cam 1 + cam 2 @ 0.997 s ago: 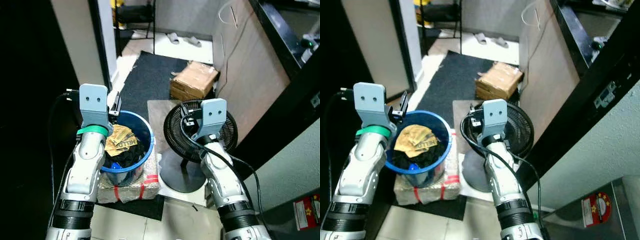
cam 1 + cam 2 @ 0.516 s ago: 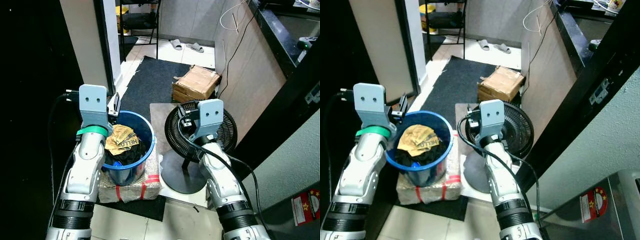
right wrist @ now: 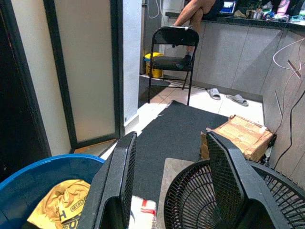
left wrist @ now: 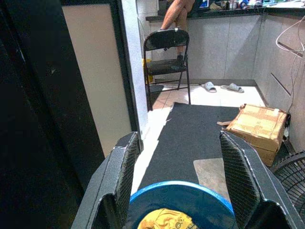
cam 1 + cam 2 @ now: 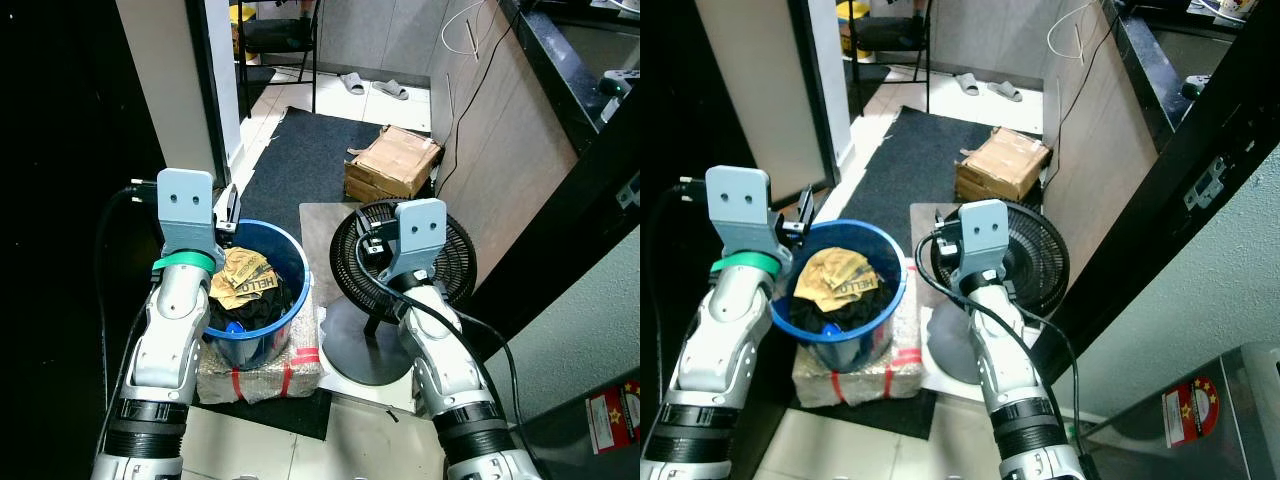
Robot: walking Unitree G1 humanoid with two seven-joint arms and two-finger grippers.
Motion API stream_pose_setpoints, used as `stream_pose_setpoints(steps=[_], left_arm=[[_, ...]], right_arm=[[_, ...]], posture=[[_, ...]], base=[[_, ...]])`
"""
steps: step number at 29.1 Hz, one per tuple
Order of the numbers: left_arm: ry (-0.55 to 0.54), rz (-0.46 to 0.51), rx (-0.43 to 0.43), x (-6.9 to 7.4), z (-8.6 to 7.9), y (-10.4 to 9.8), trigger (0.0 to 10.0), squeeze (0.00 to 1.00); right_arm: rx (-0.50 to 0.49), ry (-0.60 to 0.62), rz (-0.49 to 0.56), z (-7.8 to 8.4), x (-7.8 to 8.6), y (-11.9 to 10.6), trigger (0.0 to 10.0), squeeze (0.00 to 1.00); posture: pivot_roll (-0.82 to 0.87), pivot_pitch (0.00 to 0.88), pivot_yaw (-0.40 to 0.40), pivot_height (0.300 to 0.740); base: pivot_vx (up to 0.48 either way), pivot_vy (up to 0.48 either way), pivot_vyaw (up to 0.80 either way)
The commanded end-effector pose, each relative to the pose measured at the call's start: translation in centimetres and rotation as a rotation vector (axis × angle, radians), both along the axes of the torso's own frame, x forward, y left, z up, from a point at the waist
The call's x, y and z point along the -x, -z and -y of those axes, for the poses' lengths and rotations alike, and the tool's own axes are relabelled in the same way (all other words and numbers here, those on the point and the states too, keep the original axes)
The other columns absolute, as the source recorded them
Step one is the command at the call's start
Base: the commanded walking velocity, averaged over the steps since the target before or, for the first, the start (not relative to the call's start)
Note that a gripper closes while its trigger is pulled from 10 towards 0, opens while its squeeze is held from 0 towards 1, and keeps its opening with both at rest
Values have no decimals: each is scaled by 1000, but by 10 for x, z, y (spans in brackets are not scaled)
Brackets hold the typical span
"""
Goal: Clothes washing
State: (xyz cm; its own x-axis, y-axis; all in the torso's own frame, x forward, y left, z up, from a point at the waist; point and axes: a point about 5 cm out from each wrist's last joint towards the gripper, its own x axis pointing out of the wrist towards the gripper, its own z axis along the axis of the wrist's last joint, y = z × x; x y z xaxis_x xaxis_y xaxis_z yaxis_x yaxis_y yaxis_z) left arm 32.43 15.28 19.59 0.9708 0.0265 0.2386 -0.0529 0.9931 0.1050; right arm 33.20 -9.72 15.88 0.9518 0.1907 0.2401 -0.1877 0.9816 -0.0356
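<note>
A blue bucket [image 5: 292, 256] stands on a foil-wrapped bundle [image 5: 262, 376] on the floor. It holds a yellow printed garment [image 5: 243, 277] on top of dark clothes. My left gripper [image 4: 178, 191] is raised just above the bucket's near-left rim [image 4: 181, 187], open, with nothing between its fingers. My right gripper [image 3: 169, 191] is held up to the right of the bucket, in front of a black floor fan [image 5: 452, 268]. It is open and holds nothing.
A cardboard box [image 5: 392, 162] sits on a dark mat [image 5: 300, 160] behind the fan. A cabinet wall runs along the right, a door frame and dark doorway along the left. Farther off are a folding chair [image 4: 164, 47], slippers [image 5: 372, 85] and a person's legs [image 4: 176, 12].
The whole view has shifted slightly, so the camera moved. Both arms keep the same pose over the bucket and fan.
</note>
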Motion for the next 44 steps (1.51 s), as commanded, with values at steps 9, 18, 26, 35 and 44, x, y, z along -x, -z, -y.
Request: stream_pose_setpoints(steps=[9, 18, 26, 35, 44], left_arm=[[-7, -9, 1, 1, 0, 4, 10000, 0], [-12, -8, 0, 2, -1, 4, 10000, 0], [-13, -8, 3, 1, -1, 4, 10000, 0], [-11, -9, -3, 1, 0, 4, 10000, 0], [-7, -6, -4, 1, 0, 4, 10000, 0]], right_arm=[[6, -2, 0, -2, 1, 2, 10000, 0], [18, -11, 7, -3, 1, 1, 10000, 0], [21, -13, 10, -3, 1, 1, 10000, 0], [5, -30, 8, -6, 2, 1, 10000, 0], [6, -26, 3, -5, 2, 3, 10000, 0]], posture=[[60, 14, 10, 740], [62, 16, 10, 740], [62, 17, 9, 740], [60, 18, 10, 740], [62, 17, 9, 740]], base=[[-349, 0, 0], [-406, 0, 89], [-130, 0, 798], [56, 0, 148], [429, 0, 0]])
